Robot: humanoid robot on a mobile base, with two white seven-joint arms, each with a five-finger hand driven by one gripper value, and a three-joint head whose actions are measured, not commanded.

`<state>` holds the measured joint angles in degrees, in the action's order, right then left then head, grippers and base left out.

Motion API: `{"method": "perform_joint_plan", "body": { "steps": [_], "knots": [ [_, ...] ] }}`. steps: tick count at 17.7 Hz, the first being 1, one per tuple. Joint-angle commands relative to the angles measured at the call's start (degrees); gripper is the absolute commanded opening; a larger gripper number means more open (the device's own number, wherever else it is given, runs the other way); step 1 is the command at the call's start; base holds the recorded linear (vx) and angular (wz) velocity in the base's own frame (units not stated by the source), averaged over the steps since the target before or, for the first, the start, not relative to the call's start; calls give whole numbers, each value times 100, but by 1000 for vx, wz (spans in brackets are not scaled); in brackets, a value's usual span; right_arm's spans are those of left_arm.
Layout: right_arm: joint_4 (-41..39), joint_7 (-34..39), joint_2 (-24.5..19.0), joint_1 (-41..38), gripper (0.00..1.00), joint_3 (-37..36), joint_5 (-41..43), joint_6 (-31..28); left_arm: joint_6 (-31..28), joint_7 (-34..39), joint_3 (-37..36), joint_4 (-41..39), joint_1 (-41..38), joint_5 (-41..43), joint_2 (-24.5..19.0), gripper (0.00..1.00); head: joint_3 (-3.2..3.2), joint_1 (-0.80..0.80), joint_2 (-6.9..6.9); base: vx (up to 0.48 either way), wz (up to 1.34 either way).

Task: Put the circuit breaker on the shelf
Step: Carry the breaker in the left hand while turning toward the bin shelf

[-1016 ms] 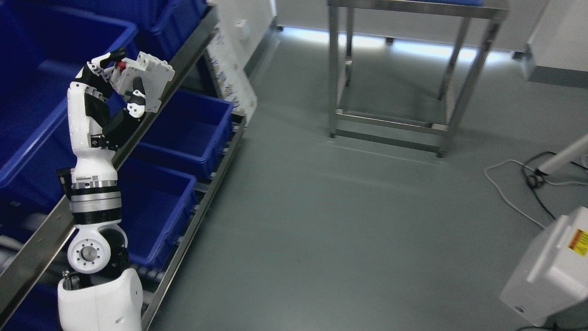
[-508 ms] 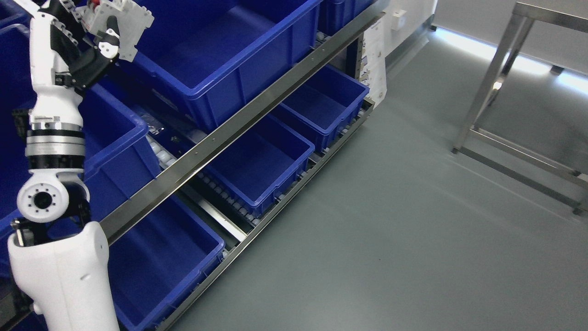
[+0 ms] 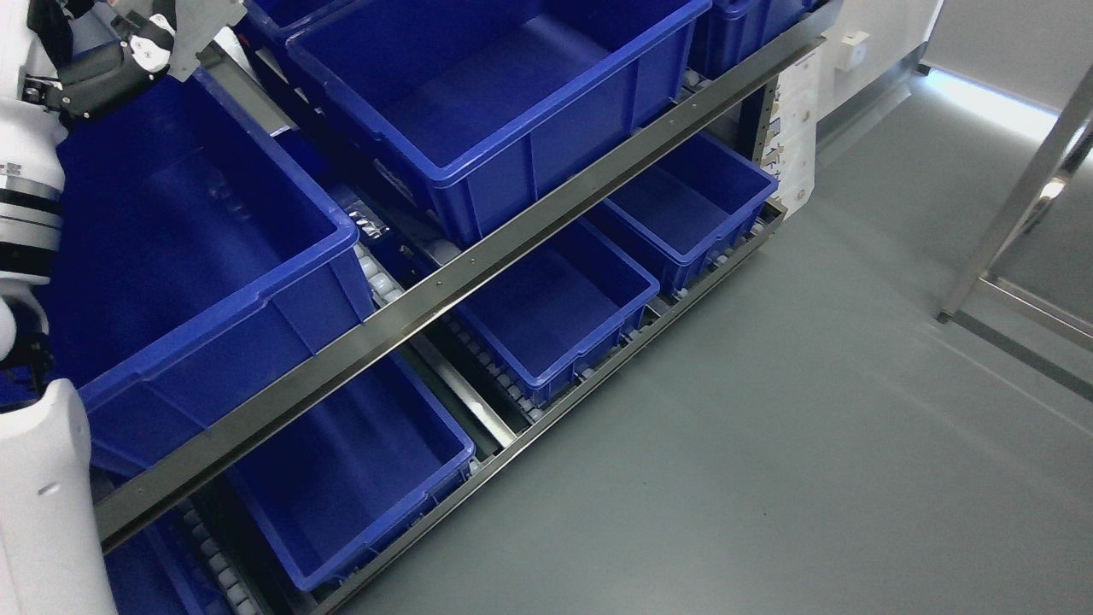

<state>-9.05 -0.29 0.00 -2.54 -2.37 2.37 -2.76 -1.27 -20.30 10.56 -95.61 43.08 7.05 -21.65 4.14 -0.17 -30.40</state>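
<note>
Breaker: circuit breaker [image 3: 203, 27], pale grey, at the top left corner, mostly cropped by the frame edge; its long axis cannot be told.
Hand: left hand [image 3: 128, 47], fingers curled onto the breaker's lower edge.
Position: above the left blue bin [image 3: 256, 290] on the shelf [image 3: 478, 265].

This looks like a warehouse or factory storage area. A steel flow rack [image 3: 478, 256] fills the left side, its tilted roller tracks [image 3: 504, 389] carrying open blue plastic bins [image 3: 504, 94] on two levels. Paper labels [image 3: 794, 128] hang on the rack's far end post. The floor [image 3: 768, 444] is smooth grey industrial coating, and a stainless steel frame [image 3: 1016, 213] stands at far right.
</note>
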Motion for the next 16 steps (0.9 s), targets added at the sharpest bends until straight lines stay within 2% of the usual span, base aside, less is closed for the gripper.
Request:
{"method": "perform_joint_plan", "body": {
  "steps": [1, 5, 13, 16],
  "knots": [
    [0, 12, 100, 0, 100, 0, 0, 4, 117, -386, -125, 838, 112, 725, -1245, 4, 0, 0, 0, 34, 262],
    [0, 12, 100, 0, 100, 0, 0, 4, 689, -448, -484, 1991, 596, 1430, -1123, 4, 0, 0, 0, 51, 218],
    [0, 12, 100, 0, 100, 0, 0, 4, 733, -448, -1723, 3091, 1615, 1905, -543, 5, 0, 0, 0, 37, 244],
    [0, 12, 100, 0, 100, 0, 0, 4, 733, -448, -2084, 3819, 2054, 2387, -130, 5, 0, 0, 0, 29, 184]
  ]
}}
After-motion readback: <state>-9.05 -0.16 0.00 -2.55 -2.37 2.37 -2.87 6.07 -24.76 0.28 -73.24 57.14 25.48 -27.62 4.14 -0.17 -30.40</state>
